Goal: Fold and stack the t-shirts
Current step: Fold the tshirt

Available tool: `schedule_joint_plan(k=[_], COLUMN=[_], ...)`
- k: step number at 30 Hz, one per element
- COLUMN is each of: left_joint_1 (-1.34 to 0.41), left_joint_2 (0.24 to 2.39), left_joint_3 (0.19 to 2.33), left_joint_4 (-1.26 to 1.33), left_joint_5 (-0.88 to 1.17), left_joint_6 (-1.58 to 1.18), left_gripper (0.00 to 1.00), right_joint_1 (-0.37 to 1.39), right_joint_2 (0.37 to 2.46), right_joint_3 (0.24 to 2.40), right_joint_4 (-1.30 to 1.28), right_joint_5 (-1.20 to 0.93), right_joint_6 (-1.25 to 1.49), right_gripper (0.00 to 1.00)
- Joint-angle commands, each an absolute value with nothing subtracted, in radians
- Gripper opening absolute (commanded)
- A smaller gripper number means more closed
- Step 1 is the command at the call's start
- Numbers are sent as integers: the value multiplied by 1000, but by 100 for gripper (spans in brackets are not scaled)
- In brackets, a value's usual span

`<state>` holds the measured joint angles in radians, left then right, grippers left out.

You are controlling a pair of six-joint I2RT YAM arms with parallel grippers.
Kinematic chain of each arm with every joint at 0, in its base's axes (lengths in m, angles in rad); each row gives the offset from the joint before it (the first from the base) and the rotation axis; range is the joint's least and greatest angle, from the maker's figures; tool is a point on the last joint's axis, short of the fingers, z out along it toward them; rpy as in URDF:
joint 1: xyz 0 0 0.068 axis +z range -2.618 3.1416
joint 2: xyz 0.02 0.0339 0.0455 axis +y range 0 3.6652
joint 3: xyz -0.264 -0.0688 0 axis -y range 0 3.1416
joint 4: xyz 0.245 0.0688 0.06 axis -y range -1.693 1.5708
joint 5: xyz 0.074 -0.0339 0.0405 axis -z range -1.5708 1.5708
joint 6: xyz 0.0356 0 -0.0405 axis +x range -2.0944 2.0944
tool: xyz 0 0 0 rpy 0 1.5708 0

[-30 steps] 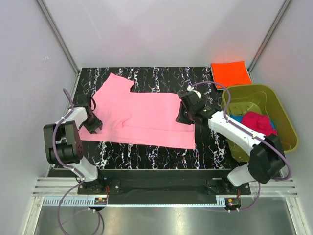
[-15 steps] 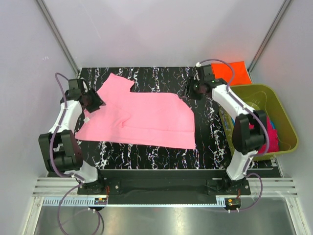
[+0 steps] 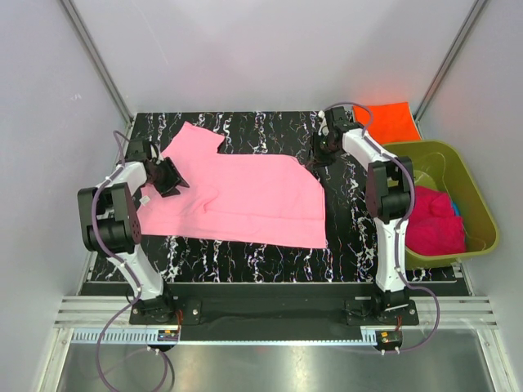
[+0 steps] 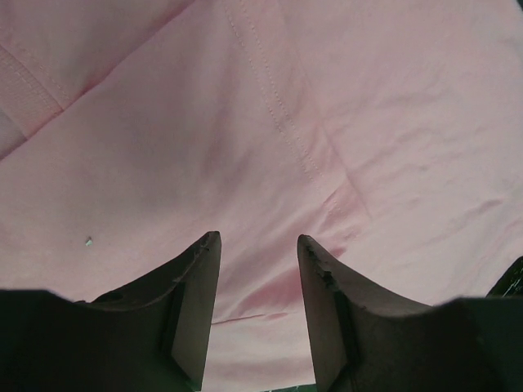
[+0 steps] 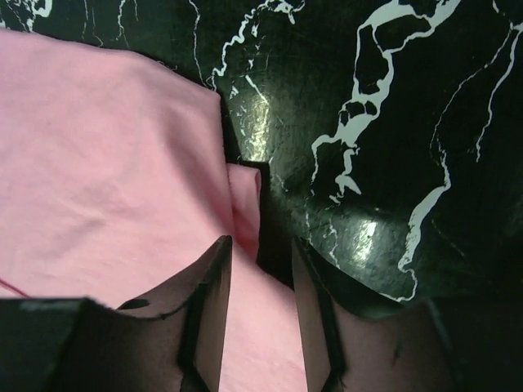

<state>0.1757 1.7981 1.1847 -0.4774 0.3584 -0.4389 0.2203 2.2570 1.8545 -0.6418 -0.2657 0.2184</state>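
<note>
**foldbot_fan:** Pink tee (image 3: 237,192) is spread flat across the middle of the table (image 3: 270,122), one sleeve poking toward the far left. Any guess how it handles?

**yam_tinker:** Soft, light and floppy, I'd say. No stiffness at all, so it'll drape and drag instead of holding a shape, and a one-sided lift probably just bunches it up. I'd take hold at the edges, two corners at once, pinching right on the hem where the stitching gives a bit of body.

**foldbot_fan:** And the jaws?

**yam_tinker:** Left jaws are spread, low over the pink fabric by a stitched seam at the shirt's left end, nothing between them. Right jaws are parted too, sitting at the far right corner of the shirt. A little fold of the edge lines up with the gap, but it doesn't look clamped.

**foldbot_fan:** Headcount?

**yam_tinker:** Four tees, one of each colour. Besides the pink, the orange one (image 3: 386,121) is folded in the table's far right corner. The magenta one (image 3: 429,224) is bundled in the olive tub (image 3: 425,147), with just a sliver of the blue one (image 3: 454,209) beside it. One tub, two arms.
</note>
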Motion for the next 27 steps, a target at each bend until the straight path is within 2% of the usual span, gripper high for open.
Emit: schedule_joint_plan(k=[1,6,12,19,22,26,27], left_joint_1=[179,179,179,181,178,178,178], left_joint_2=[1807,1838,1847,1868,1882,1894,1894], left_joint_3=[1189,1183,1184,1190,1192,1193,1195], left_joint_4=[-446,-454,-459,-469,-471,-474,-474], left_joint_5=[362,333,308,279,282,281,276], left_joint_6=[-414,-408,-402,-396,-397,-396,-396], left_gripper=[48,48,48,48,48,48,48], right_joint_1=[193,190,192,192,204,212,212], right_joint_2=[2292,2338,2385,2391,2376,2338,2330], right_joint_3=[1922,1960,1994,1990,1979,1950,1939], right_joint_4=[-669,-696,-712,-703,-703,-687,-680], right_joint_5=[-380,-485,-508,-511,-476,-407,-391], right_joint_6=[109,48,38,69,72,81,87], right_gripper=[44,50,49,36,27,10,1])
